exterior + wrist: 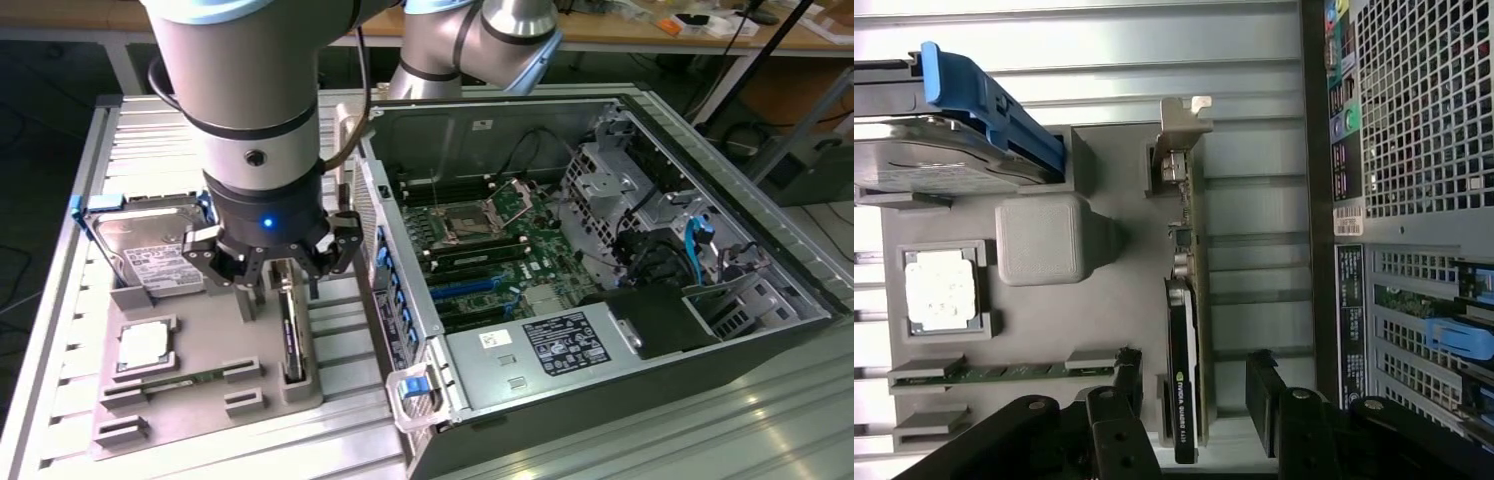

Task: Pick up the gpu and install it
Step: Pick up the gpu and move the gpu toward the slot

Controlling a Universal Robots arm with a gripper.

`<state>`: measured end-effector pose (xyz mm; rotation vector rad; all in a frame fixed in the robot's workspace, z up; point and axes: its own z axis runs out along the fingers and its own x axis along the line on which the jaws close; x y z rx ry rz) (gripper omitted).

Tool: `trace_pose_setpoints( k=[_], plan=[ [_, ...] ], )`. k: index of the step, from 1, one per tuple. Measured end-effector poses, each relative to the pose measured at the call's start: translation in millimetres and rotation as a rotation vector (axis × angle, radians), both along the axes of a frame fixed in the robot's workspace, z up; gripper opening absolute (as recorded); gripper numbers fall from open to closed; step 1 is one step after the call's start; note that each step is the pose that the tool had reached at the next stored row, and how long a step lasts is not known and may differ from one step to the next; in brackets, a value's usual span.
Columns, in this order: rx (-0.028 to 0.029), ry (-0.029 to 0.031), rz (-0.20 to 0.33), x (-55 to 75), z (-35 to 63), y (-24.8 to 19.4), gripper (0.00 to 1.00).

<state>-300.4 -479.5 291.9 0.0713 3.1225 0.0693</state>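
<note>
Two fingers of my tool (278,290) stand spread wide, one on each flank of the gpu (291,335), pinching nothing. In the wrist view the tool (1194,365) shows a gap on both sides of the gpu (1186,330); no contact that I can see.

Exterior view, clock-face: grey tray (200,405) at eight o'clock on the slatted desk (54,350), open computer case (707,150) at three. The gpu stands on edge in a slot along the tray's three o'clock side, nearest the case. Its silvery bracket (1179,125) is at the end away from my fingers. Hard drive (147,250) at the tray's eleven, processor (144,343) at nine, memory stick (174,380) at seven.

Risks, as I judge them:
- The fingers straddle the card near one end, not its middle. Gripped there, the bracket end may sag or swing once free of the slot.
- The gaps look unequal. The finger that lands first could push the card sideways and jam it in its slot.
- One finger (1129,385) sits close to the memory stick (1004,372) and its holder blocks; drifting down off line, it could catch them.
- The card is thin, so a skewed grip could twist it.
</note>
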Motion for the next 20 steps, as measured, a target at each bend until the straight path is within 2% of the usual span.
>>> trace_pose_setpoints(
  k=[20],
  plan=[
    [0.0000, 0.0001, 0.000, 0.0, -12.6, 0.0, 0.54]
  ],
)
